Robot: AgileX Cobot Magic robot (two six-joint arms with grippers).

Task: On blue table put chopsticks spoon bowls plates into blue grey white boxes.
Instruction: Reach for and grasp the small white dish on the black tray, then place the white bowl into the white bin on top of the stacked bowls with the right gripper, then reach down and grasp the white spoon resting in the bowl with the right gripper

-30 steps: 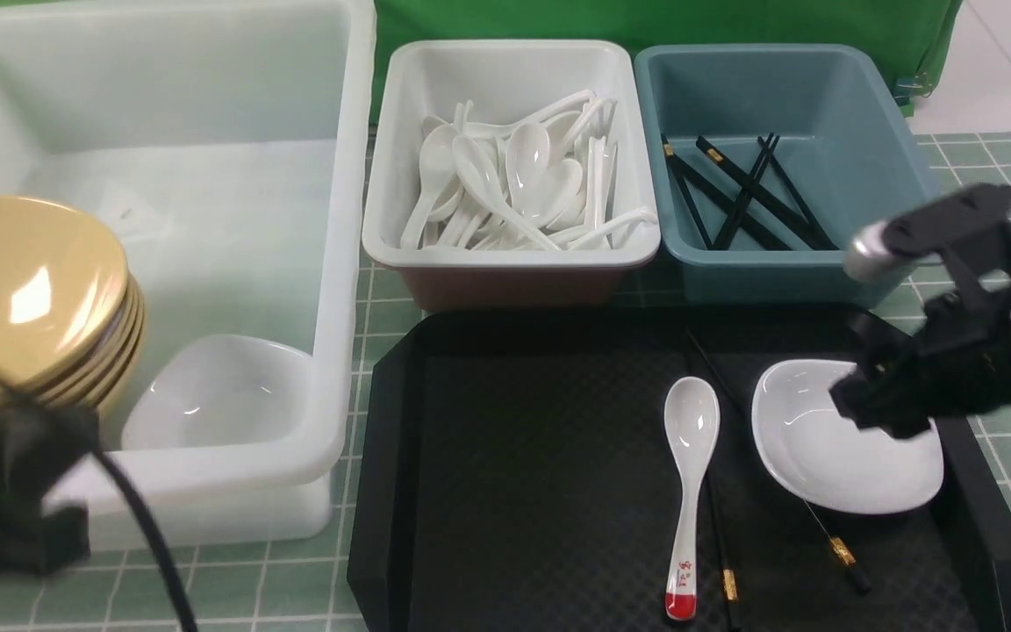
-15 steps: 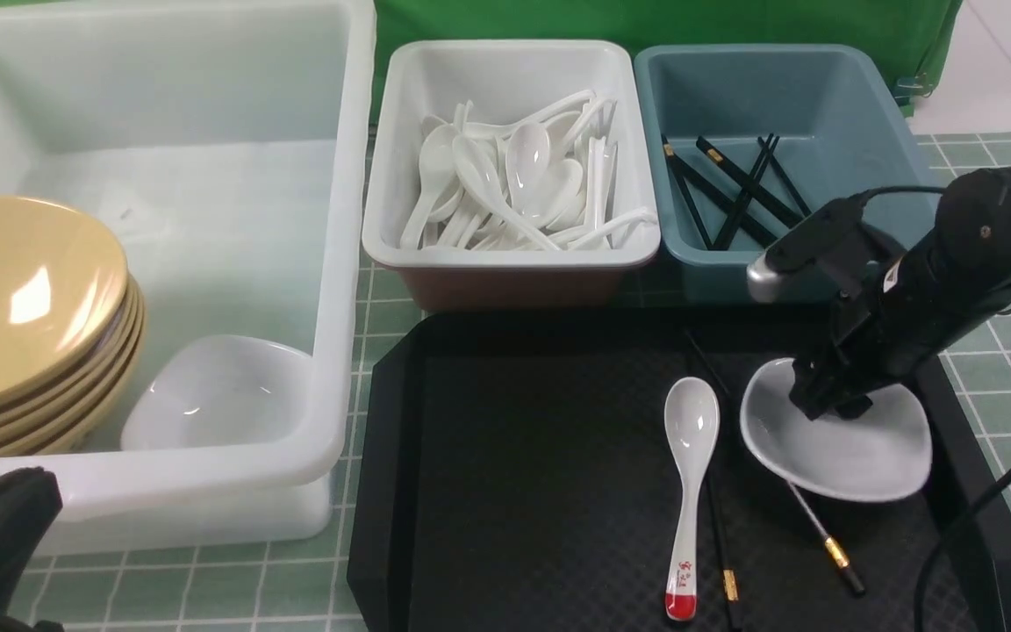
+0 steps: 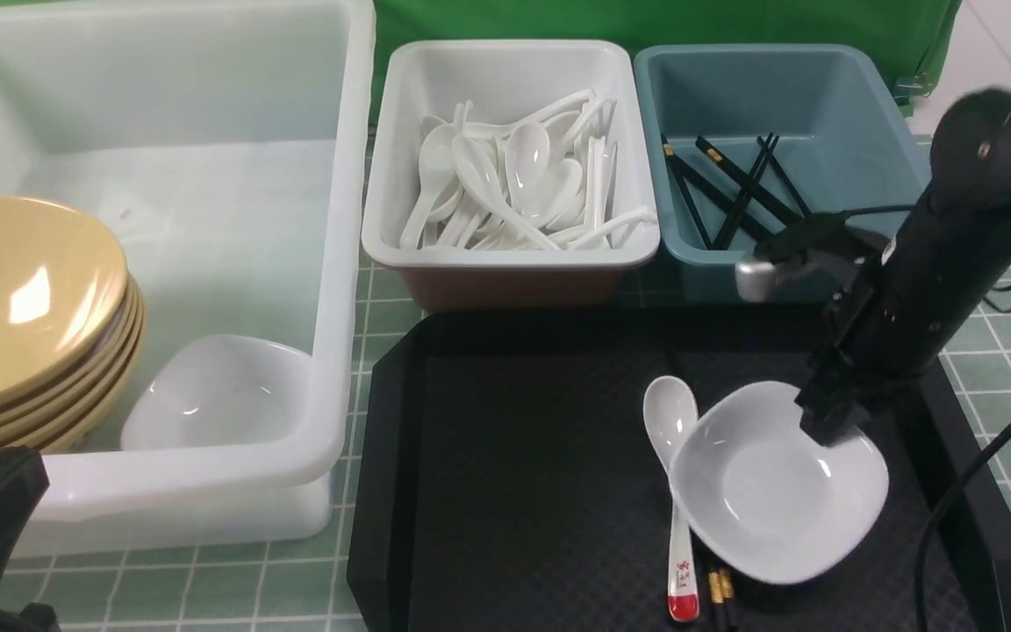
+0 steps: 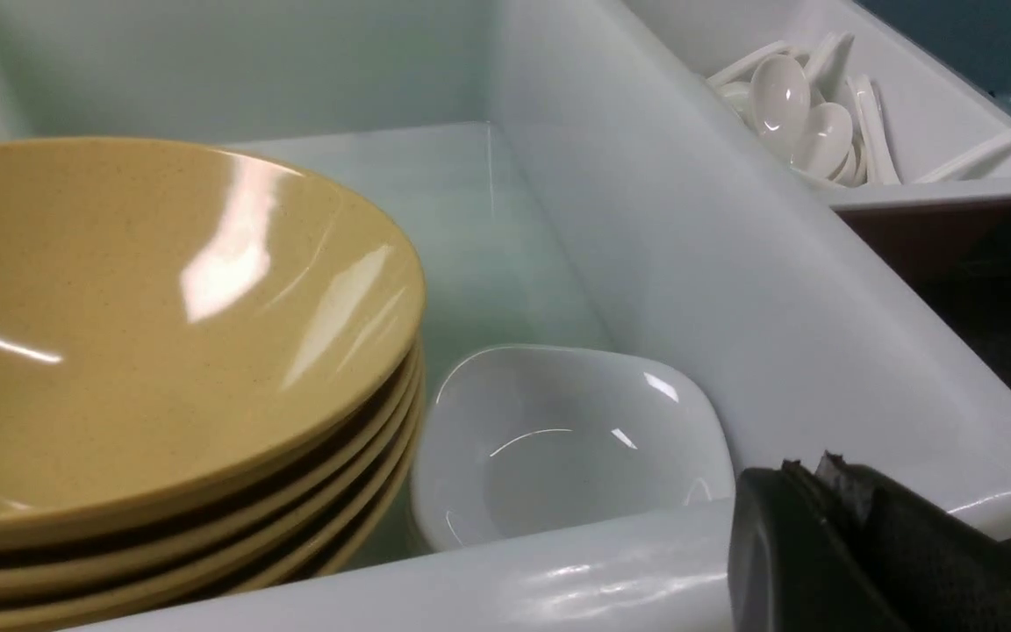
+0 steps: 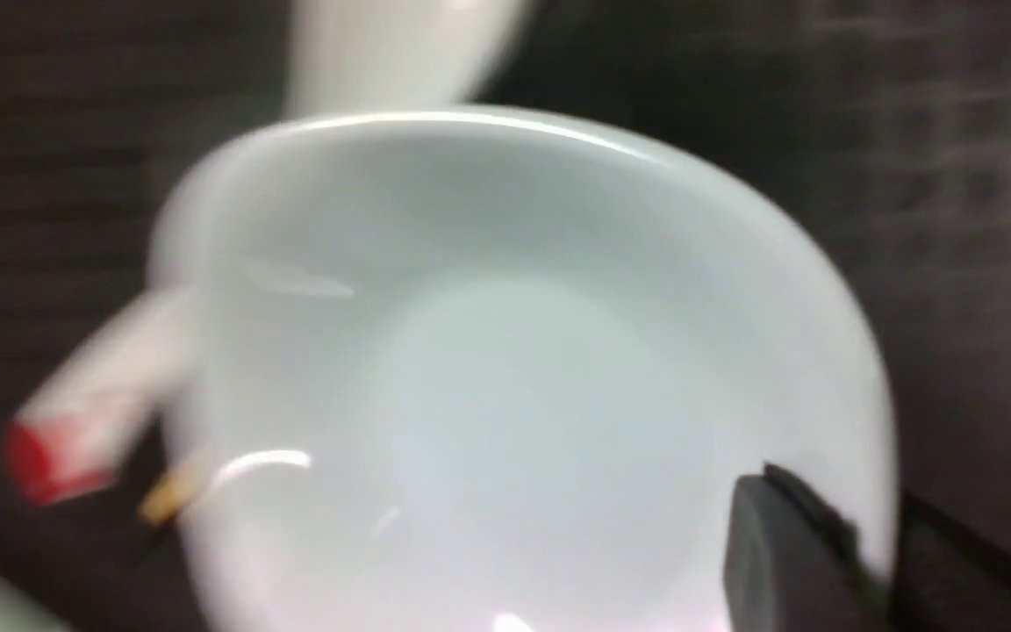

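The white plate (image 3: pixel 773 491) sits tilted over the right half of the black tray (image 3: pixel 514 456). The right gripper (image 3: pixel 824 427) is clamped on its far right rim, with one finger (image 5: pixel 791 553) inside the dish and the other outside. Whether the plate's underside clears the tray cannot be told.

The plate covers the middle of the red-tipped spoon (image 3: pixel 669 420), whose bowl shows at the plate's left edge and whose red tip shows below it. Beside that tip, only the gold-banded ends of a pair of chopsticks (image 3: pixel 716 586) show from under the plate.

Behind the tray, the blue-grey bin (image 3: pixel 874 149) holds several black chopsticks (image 3: pixel 738 193). Left of it, the white bin (image 3: pixel 400 158) holds a heap of plain white spoons (image 3: pixel 523 175).

At far left, the translucent white tub (image 3: pixel 343 263) holds a leaning stack of tan bowls (image 3: pixel 23 298), with a second white plate (image 3: pixel 216 395) just beside them. All of this rests on the blue table (image 3: pixel 207 588).

The left gripper (image 4: pixel 821 527) hangs at the tub's near wall with its jaws together, holding nothing.
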